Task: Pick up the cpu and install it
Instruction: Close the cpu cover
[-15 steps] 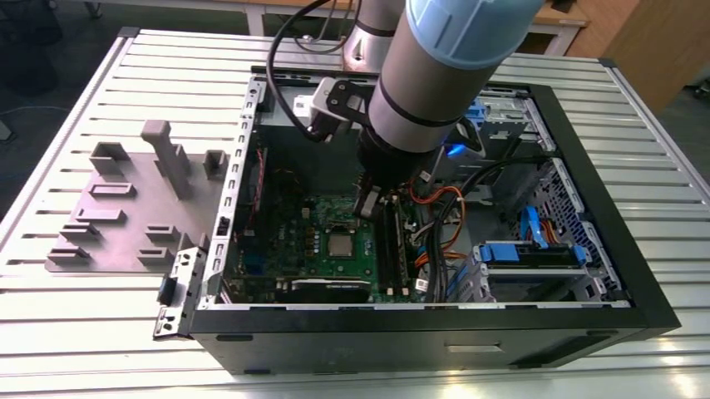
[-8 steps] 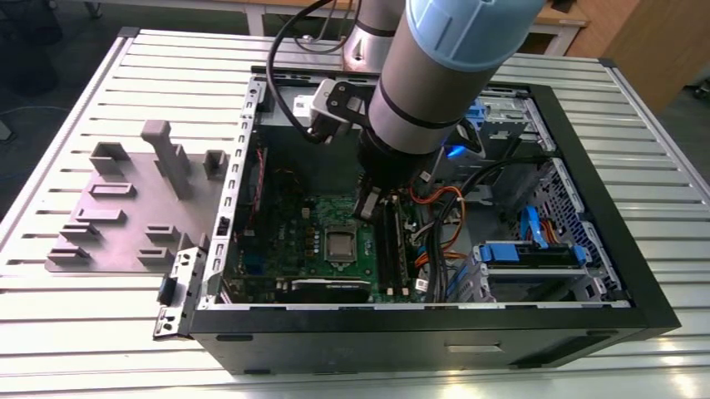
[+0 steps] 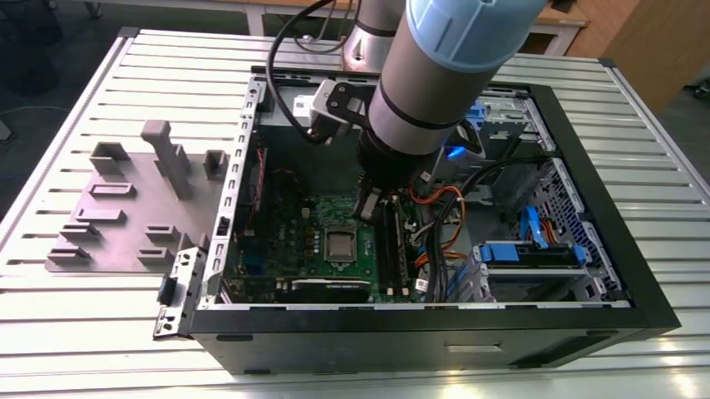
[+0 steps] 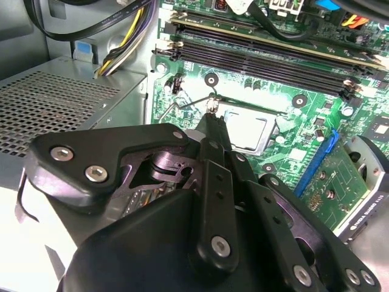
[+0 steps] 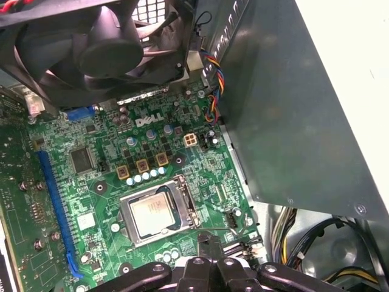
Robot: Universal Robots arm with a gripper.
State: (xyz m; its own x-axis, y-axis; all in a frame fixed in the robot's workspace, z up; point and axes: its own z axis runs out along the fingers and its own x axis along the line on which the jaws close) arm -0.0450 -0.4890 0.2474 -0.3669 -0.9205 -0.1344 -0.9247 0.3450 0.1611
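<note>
from where i stand, in the exterior view, the arm reaches down into the open computer case [image 3: 621, 274], and the gripper [image 3: 370, 202] hangs above the green motherboard [image 3: 299, 241], just up from the cpu [image 3: 337, 241], which already sits flat in its socket near the board's middle.

in the second wrist view the gripper [image 4: 212, 107] has its fingertips pinched together to a narrow point with nothing between them, hovering at the edge of the socket frame [image 4: 272, 131] beside the cpu [image 4: 244, 129]. the ram slots [image 4: 267, 58] run past behind it.

in the first wrist view the cpu [image 5: 152, 214] lies metal face up, square, so no real long axis, its edges lined up with the socket frame [image 5: 185, 204]. the closed gripper [image 5: 206, 241] sits just off one corner. the fan [image 5: 103, 48] looms above.

i'd judge the chip is placed and the job is at the locking stage; that calls for a careful, small push on the retention lever.
</note>
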